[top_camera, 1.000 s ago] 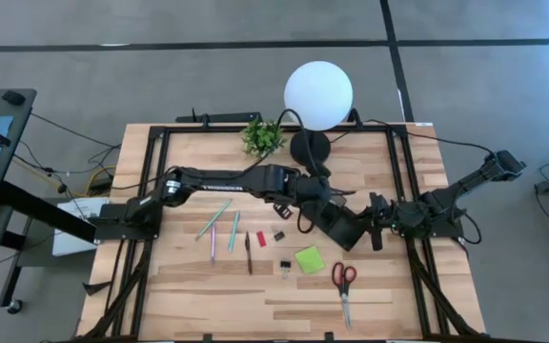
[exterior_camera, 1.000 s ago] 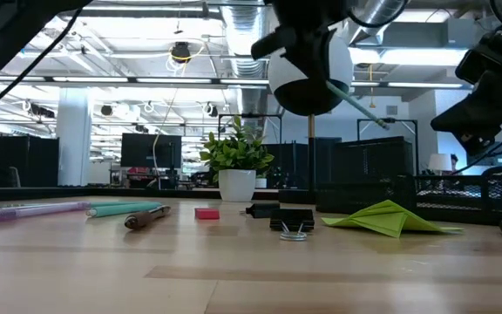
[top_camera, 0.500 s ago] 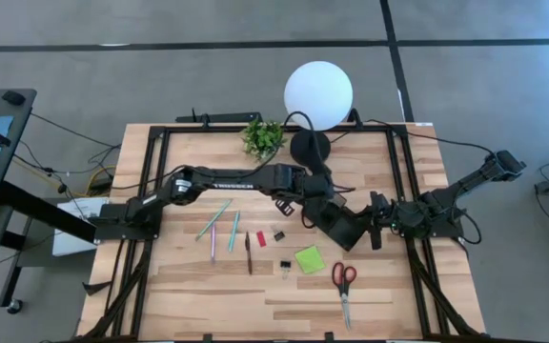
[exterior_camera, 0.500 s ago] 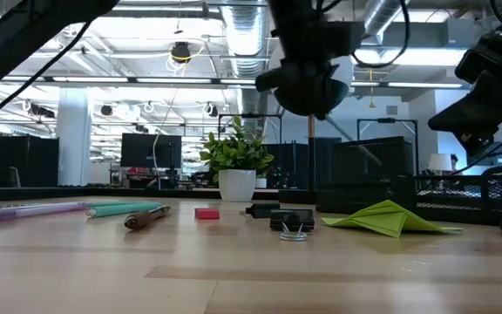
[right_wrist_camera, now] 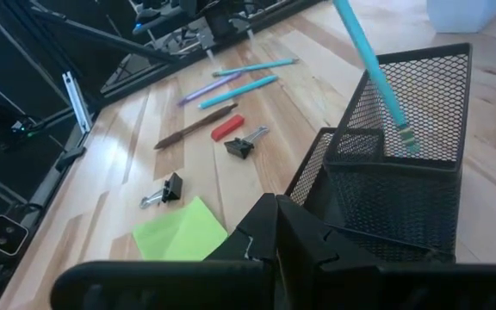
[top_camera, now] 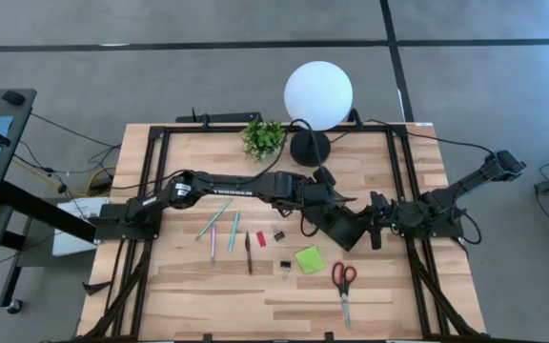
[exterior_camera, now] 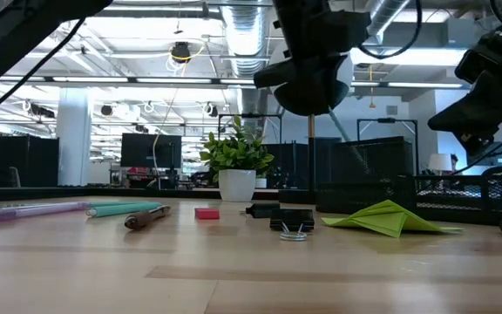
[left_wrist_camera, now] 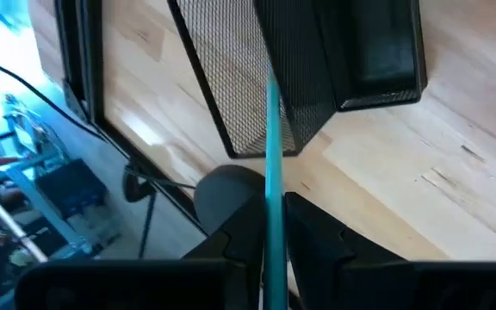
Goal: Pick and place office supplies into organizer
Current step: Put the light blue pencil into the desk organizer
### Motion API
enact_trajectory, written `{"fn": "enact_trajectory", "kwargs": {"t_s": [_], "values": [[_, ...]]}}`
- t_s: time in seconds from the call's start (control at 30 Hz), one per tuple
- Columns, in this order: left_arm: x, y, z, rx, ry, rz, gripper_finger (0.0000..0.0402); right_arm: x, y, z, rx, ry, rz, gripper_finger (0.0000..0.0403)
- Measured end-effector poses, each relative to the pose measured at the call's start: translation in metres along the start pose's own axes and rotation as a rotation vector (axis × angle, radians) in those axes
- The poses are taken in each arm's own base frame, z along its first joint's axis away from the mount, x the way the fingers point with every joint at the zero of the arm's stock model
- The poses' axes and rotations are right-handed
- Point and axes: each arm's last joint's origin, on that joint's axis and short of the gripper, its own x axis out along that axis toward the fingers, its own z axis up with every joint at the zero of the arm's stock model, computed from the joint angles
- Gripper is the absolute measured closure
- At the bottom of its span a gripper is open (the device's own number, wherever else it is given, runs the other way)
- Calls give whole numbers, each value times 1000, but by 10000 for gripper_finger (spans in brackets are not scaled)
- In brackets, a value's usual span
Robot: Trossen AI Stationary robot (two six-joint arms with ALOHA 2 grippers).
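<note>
above the organizer [right_wrist_camera: 403,164] your left gripper [left_wrist_camera: 269,250] pinches a teal pen [left_wrist_camera: 272,164] between nearly closed fingers. the pen stands steeply, long axis clearly tilted off vertical, its lower tip inside the tall mesh back section. your right gripper [right_wrist_camera: 274,232] waits shut beside the organizer.

In the high view, bare wood lies open along the table's [top_camera: 189,295] lower left. Centre right is crowded: the left arm [top_camera: 246,183] stretches across to the mesh organizer [top_camera: 346,227], with the lamp base [top_camera: 310,148] and potted plant [top_camera: 263,136] blocking the upper centre.
</note>
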Motion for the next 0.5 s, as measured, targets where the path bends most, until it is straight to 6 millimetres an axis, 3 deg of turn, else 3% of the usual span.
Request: {"fn": "enact_trajectory", "kwargs": {"t_s": [0.2,0.5], "values": [[-8,2,15,35,-4,92,355,0,0,0,6,0,0,403],[-8,-1,22,59,-17,102,342,0,0,0,22,0,0,403]]}}
